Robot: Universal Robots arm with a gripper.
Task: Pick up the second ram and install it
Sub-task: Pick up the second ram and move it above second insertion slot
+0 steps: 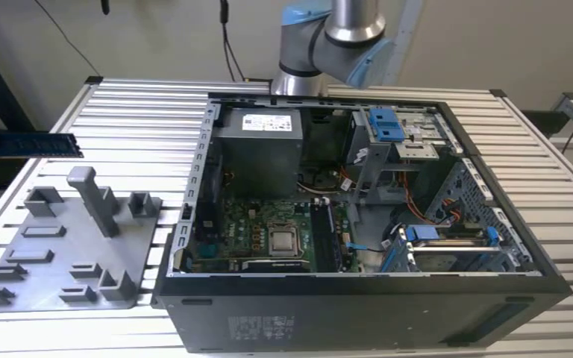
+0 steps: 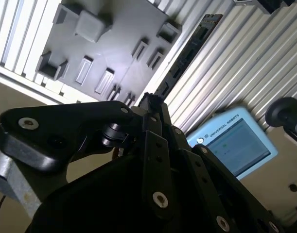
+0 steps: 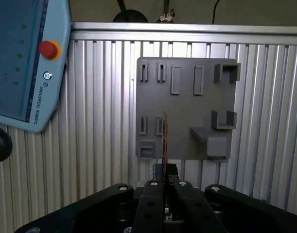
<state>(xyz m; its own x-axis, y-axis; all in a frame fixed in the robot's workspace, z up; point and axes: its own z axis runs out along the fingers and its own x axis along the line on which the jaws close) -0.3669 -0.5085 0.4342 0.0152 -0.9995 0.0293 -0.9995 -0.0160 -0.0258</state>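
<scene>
We see the gripper (image 3: 165, 175) clenched on the ram stick (image 3: 164, 136), which juts straight out from its fingertips above the grey tray (image 3: 187, 104).

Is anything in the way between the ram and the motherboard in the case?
In the exterior view, the grey tray's posts and the case wall stand between the held second ram and the motherboard; the case top is open.

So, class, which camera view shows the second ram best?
The exterior view: the second ram shows its long blue face, held up near the grey tray. The first wrist view catches it edge-on, a thin line rising from the gripper; the second wrist view shows a dark, foreshortened strip.
</scene>
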